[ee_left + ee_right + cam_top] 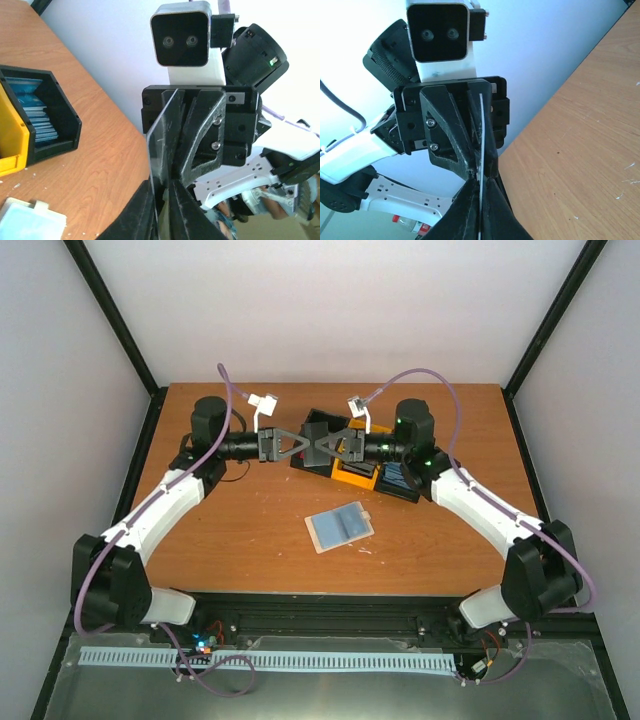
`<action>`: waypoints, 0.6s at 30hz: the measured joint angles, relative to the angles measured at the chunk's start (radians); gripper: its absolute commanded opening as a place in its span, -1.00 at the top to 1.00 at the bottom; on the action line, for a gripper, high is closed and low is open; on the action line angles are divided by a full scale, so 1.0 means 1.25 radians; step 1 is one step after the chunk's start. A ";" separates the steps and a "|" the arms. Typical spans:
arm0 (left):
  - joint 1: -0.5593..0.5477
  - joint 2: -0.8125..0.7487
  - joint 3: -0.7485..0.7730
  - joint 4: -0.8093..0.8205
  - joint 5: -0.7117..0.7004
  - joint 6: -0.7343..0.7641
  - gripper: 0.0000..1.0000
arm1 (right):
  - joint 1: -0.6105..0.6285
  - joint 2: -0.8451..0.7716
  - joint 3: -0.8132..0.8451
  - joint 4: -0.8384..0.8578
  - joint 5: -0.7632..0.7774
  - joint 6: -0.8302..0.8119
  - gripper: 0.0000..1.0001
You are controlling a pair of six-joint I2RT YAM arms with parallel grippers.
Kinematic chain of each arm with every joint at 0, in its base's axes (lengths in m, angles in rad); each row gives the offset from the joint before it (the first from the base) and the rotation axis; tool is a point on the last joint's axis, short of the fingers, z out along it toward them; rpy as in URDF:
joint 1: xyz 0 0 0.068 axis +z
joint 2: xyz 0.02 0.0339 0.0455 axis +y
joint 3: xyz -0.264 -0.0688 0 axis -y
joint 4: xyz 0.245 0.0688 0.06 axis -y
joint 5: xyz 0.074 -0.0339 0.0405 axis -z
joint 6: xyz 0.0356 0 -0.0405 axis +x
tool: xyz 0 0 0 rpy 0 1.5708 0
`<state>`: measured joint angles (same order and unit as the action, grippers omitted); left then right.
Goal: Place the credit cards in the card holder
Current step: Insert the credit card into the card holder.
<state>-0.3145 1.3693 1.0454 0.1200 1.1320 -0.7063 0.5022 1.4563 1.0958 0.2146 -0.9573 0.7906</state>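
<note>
A dark grey credit card (318,430) is held flat in the air above the bin, between both grippers, which meet tip to tip. My left gripper (308,447) is letting go of it; the card shows as a thin grey plate (151,145) running down between my fingertips (166,192). My right gripper (326,447) is shut on it; the card is a thin pale line (481,140) between the pads (481,180). The beige card holder (341,527) lies flat on the table nearer me, its face pale blue, its tab at the right. Its corner shows in the left wrist view (25,220).
A black-and-yellow bin tray (352,476) stands on the table behind the grippers, with pale blue cards in its right compartment (398,480). It shows in the left wrist view (55,120) with blue cards (30,107) inside. White walls and black posts ring the wooden table (240,530).
</note>
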 measured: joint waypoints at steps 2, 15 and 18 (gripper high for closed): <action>-0.001 -0.007 -0.003 0.000 -0.003 -0.011 0.06 | 0.002 -0.012 0.000 -0.008 0.007 0.000 0.94; -0.093 -0.026 -0.118 -0.277 -0.336 0.052 -0.35 | -0.026 -0.053 -0.074 -0.422 0.168 -0.257 0.94; -0.138 -0.015 -0.202 -0.316 -0.414 0.034 -0.20 | -0.041 -0.018 -0.136 -0.489 0.189 -0.298 0.94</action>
<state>-0.4870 1.3502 0.7925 -0.2752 0.6144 -0.6632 0.4507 1.4342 0.9257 -0.3969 -0.7216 0.4175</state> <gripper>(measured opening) 0.669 0.030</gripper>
